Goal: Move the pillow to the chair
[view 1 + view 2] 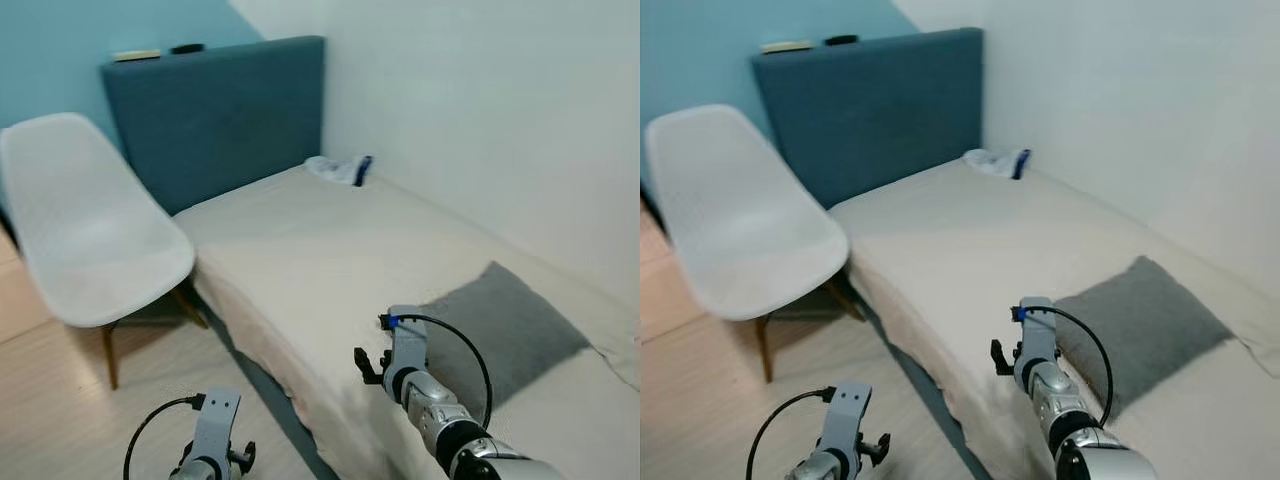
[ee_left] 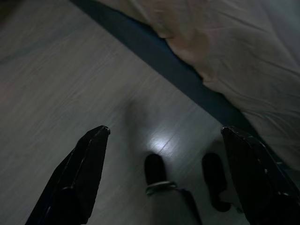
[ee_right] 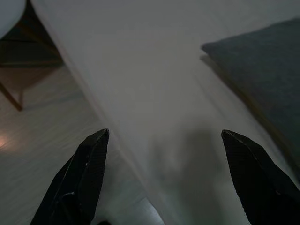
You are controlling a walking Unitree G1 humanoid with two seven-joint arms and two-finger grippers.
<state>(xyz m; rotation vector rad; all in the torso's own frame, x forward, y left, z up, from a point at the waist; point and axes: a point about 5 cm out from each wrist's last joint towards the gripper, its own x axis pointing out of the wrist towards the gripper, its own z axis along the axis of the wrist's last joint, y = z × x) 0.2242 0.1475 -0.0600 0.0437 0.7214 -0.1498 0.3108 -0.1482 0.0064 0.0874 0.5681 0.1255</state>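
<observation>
**Observer:** Where's the pillow, and what are your claws doing?

**Operator:** The grey pillow (image 1: 505,330) lies flat on the bed (image 1: 320,240), near the foot end and towards the wall side, nothing on it. My right gripper (image 3: 164,178) hangs over the bed's near edge just beside the pillow's corner, fingers spread wide and empty. My left gripper (image 2: 164,183) is high over the floor (image 2: 70,84) beside the bed, also spread wide and holding nothing.

**Observer:** How will you take it?

**Operator:** I'd say reach further across the bed and pinch the pillow's nearest corner with the right fingers, deep enough that the soft cover doesn't slip free. Then I'd lift before swinging, so it doesn't drag the sheet.

**Observer:** Room to move?

**Operator:** The white chair (image 1: 95,240) stands off the bed's head end, its seat bare. Between bed and chair the floor looks open. I judge the bed's side edge and the chair's rim to be the snags.
</observation>
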